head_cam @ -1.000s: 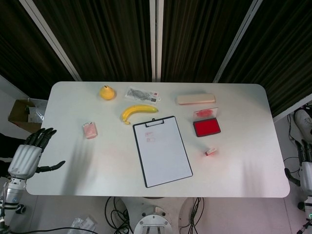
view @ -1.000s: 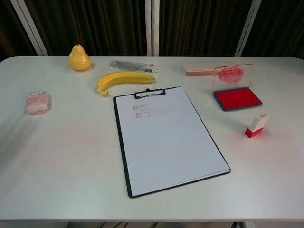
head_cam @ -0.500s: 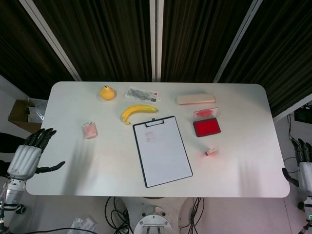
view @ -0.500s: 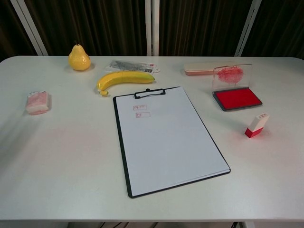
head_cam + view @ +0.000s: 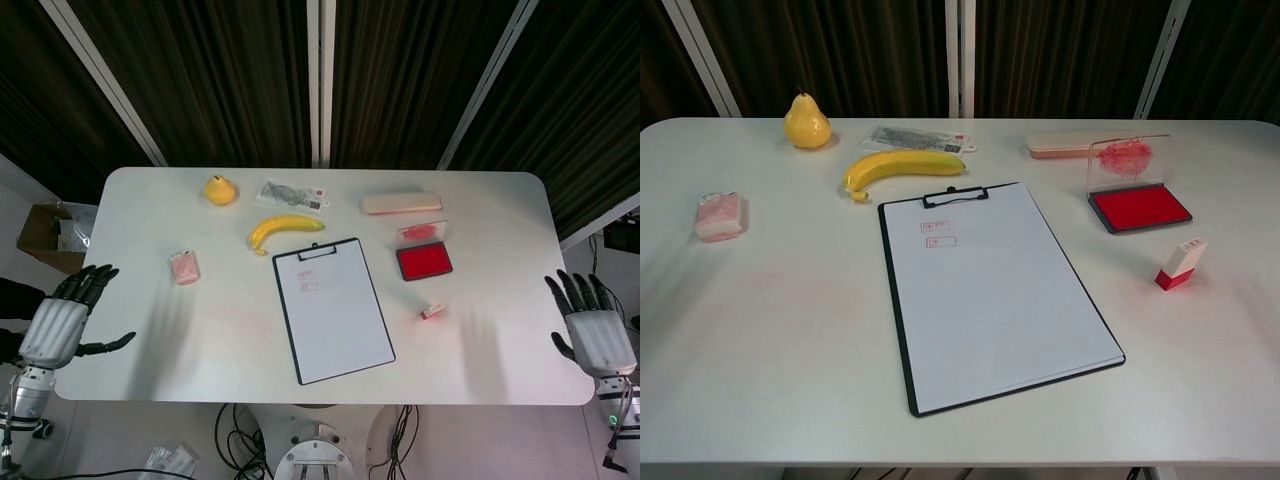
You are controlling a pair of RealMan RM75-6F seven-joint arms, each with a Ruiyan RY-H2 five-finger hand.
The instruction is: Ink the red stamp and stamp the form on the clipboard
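The small red and white stamp (image 5: pixel 432 311) (image 5: pixel 1180 264) lies on the table right of the clipboard (image 5: pixel 332 308) (image 5: pixel 990 290), which carries a white form with two small printed boxes near its clip. The open red ink pad (image 5: pixel 424 260) (image 5: pixel 1138 207) sits behind the stamp, its clear lid raised. My left hand (image 5: pixel 62 320) hangs off the table's left edge, fingers spread, holding nothing. At the table's right edge my right hand (image 5: pixel 592 325) also spreads its fingers, empty and well right of the stamp. Neither hand shows in the chest view.
A yellow pear (image 5: pixel 220 189), a banana (image 5: pixel 284 229), a printed packet (image 5: pixel 292 193), a beige case (image 5: pixel 401 203) and a pink wrapped item (image 5: pixel 185 267) lie across the back and left of the white table (image 5: pixel 500 340). A cardboard box (image 5: pixel 45 236) sits on the floor at left.
My right hand has moved further into view at the table's right edge, fingers spread. The left hand has barely shifted. Nothing on the table has moved.
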